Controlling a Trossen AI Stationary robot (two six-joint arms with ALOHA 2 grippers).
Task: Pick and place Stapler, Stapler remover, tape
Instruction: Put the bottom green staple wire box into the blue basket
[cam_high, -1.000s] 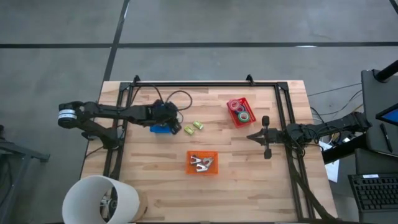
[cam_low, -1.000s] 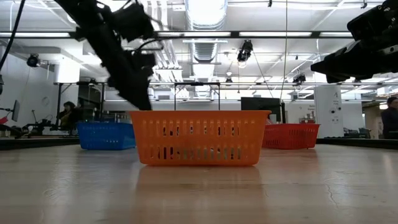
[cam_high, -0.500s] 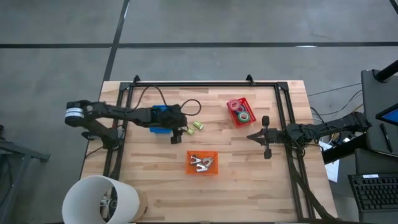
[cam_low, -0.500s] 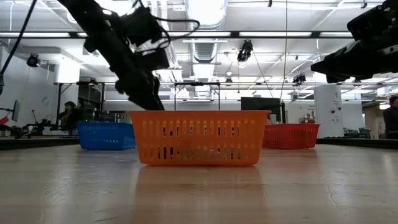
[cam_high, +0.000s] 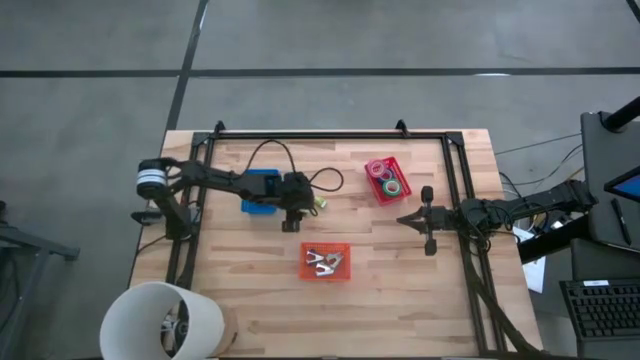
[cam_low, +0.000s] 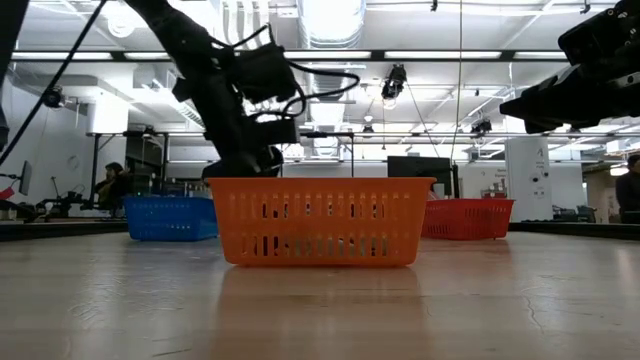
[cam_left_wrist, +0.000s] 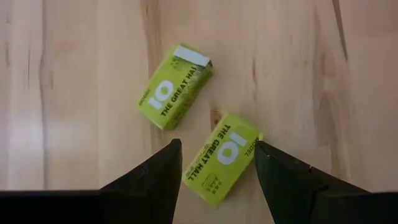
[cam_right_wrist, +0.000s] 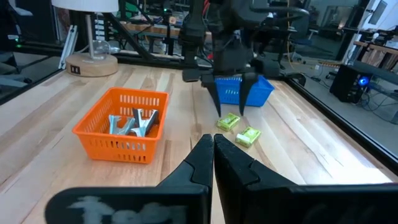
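Two small yellow-green boxes printed "10 THE GREAT HALL" lie flat on the table, one (cam_left_wrist: 176, 86) ahead of my left gripper and the other (cam_left_wrist: 222, 157) below it. My left gripper (cam_left_wrist: 217, 143) is open and points down. Its fingers stand on either side of the nearer box (cam_right_wrist: 229, 122), above it and not touching. It is right of the blue bin (cam_high: 262, 190). Tape rolls (cam_high: 387, 179) lie in the red bin (cam_high: 376, 192). Metal staple removers (cam_high: 322, 262) lie in the orange bin (cam_high: 344, 272). My right gripper (cam_high: 408, 220) waits shut near the table's right side.
The orange bin (cam_low: 320, 220) stands nearest the table's near edge, with the blue bin (cam_low: 170, 217) and the red bin (cam_low: 468, 217) farther back. A black frame (cam_high: 330, 134) runs along the table's far and side edges. A white lamp shade (cam_high: 160, 322) sits at the near left corner.
My left gripper has moved from above the blue bin toward the table's right. It has come down over the yellow-green boxes, and the arm now stands steeper. The boxes and bins have stayed where they were.
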